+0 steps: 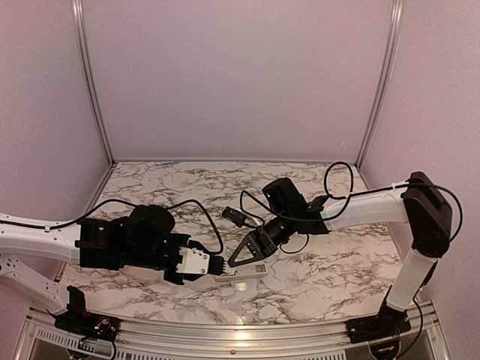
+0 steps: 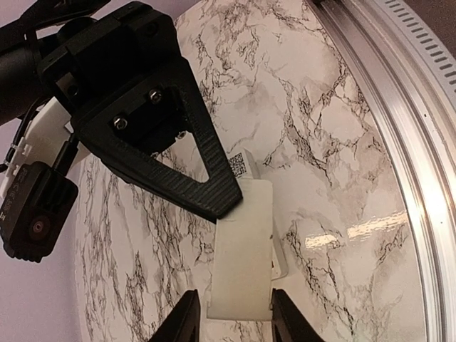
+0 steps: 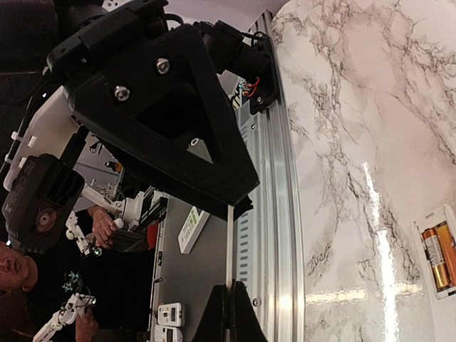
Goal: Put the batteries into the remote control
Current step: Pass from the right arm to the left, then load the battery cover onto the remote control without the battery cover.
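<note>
The remote control is lying back-up on the marble tabletop, toward the near edge and between the 2 grippers. In the right wrist view its compartment is showing open at the frame's right edge, with the copper batteries sitting inside. That edge is cutting the compartment off, but I can still count 2 batteries.

The right gripper is holding its fingers pressed together and pinching the far end of a white panel in the air, probably the battery door, judging by its shape. It is likely holding the panel clear of the remote for passing it between the grippers.

The left gripper is reaching in from the opposite end, its fingers spread partway and flanking the panel's near end, which suits a handover of the door in the air. I cannot tell whether they are already pinching it, because the frame is cropping them.

In the left wrist view the panel is hiding the compartment, so the batteries are not visible. From above, both grippers are masking only part of the remote. A small dark block farther back is too small to identify.
</note>
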